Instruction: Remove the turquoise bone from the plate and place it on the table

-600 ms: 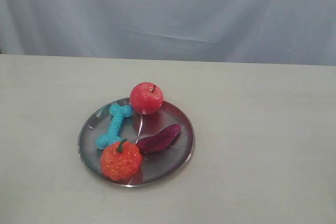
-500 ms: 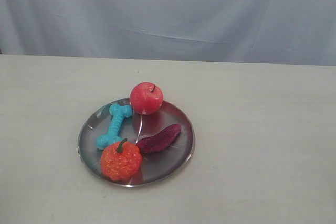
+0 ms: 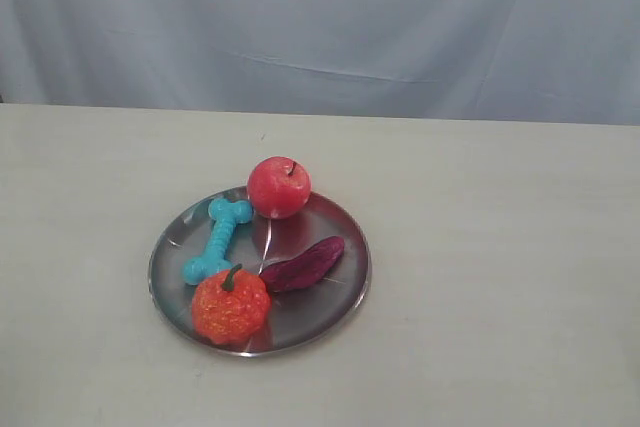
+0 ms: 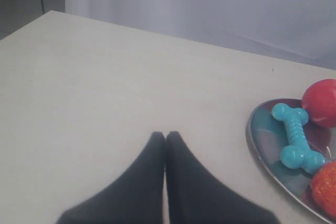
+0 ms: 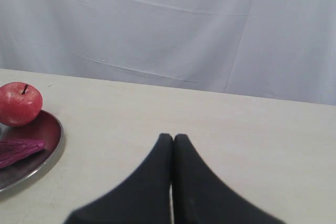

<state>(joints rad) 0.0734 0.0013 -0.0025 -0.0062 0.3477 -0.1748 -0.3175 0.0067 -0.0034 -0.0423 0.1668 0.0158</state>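
Note:
The turquoise bone (image 3: 216,239) lies on the left half of the silver plate (image 3: 335,292), which rests on the beige table (image 3: 500,247). In the left wrist view the bone (image 4: 297,136) sits on the plate (image 4: 257,142), well off to one side of my left gripper (image 4: 165,136), whose black fingers are shut with nothing between them. My right gripper (image 5: 172,137) is shut and empty too, over bare table, with the plate's edge (image 5: 55,145) off to its side. Neither gripper shows in the exterior view.
A red apple (image 3: 279,187) stands at the plate's far rim, an orange pumpkin toy (image 3: 231,305) at its near edge, and a dark purple vegetable (image 3: 303,264) between them. A pale cloth backdrop (image 3: 320,27) hangs behind the table.

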